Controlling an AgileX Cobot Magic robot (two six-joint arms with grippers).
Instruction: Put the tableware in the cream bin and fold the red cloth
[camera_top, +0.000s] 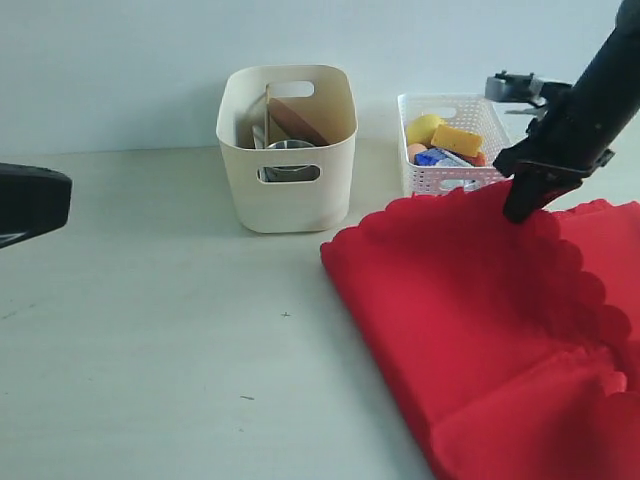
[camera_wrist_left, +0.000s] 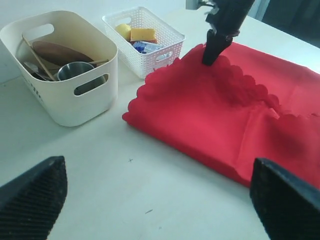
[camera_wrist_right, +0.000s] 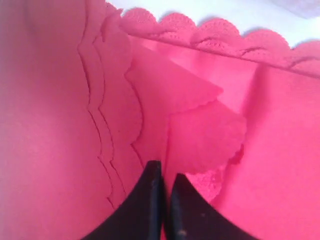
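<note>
At the back of the table the cream bin stood upright, with the brown round plate leaning on edge inside and the shiny steel cup showing through the handle cutout. Just beside it on the right sat the white lattice basket, holding a lemon, cheese, an egg and a blue milk carton. The red cloth lay on the table in front of the basket, doubled over in layers with stacked scalloped edges. Its far edge came up against the basket's front wall, though contact could not be told. The right gripper came down on that far edge near the basket, its arm crossing in front of the basket's right end. All three views showed its fingers, which were pressed nearly together and pinching a cloth layer. Only the left wrist view looked down into the bin, showing the pair of wooden chopsticks slanting across the plate and a dark utensil next to the cup, type unclear. The left gripper hung over bare table well apart from the cloth and bin, fingers spread wide with nothing between them. In the exterior view it was just a dark shape at the left edge.
</note>
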